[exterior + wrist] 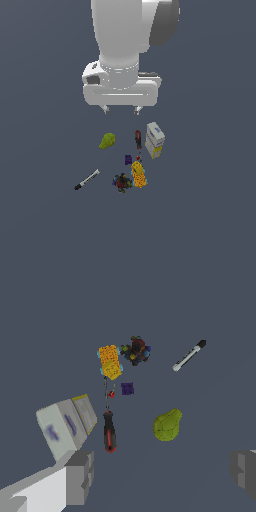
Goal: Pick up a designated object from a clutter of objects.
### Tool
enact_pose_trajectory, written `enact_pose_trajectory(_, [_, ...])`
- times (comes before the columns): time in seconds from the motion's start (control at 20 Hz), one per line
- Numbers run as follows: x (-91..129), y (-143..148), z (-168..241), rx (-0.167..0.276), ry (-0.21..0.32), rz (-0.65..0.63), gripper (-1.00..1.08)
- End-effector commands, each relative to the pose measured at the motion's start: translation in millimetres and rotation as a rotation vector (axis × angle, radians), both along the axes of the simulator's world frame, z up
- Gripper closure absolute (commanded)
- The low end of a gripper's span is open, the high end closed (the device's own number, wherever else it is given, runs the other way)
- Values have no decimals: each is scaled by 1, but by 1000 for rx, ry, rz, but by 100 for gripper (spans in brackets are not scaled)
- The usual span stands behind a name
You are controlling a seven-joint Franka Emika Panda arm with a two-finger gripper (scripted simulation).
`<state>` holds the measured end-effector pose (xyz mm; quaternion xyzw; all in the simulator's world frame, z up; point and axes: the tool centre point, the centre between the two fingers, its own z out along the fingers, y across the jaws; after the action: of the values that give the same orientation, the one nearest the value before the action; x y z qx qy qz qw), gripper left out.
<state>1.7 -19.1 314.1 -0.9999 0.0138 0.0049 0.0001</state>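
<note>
Knobbly mottled dark clump (roundish) beside patterned oblong.

Ext. cam: you're looking at the arm head-on from a raised spot, tilted down, mid-range. Arm fills the frame's upper centre, gripper just above centre, clutter lower centre on the dark floor.

Wrist cam: looks down past the fingertips, which sit in the lower corners of the frame; closer in, so items look bigger.

Shared btwn views: whole clutter, i.e. box, yellow-green lump, marker, dark clump. Wrist pic is turned approx. 180° vs ext.: clump is low in the ext. frame, high in the wrist frame.
</note>
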Motion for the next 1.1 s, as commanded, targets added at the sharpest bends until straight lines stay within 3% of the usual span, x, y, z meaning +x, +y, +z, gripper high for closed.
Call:
enact_pose_trajectory(0.0, [0, 0, 0, 0, 0, 0, -92])
enact_pose_trajectory(0.7, [-2, 12, 4, -32, -3, 30, -92])
enact_pose_trajectory(1.05, [10, 11, -8, -32, -3, 80, -92])
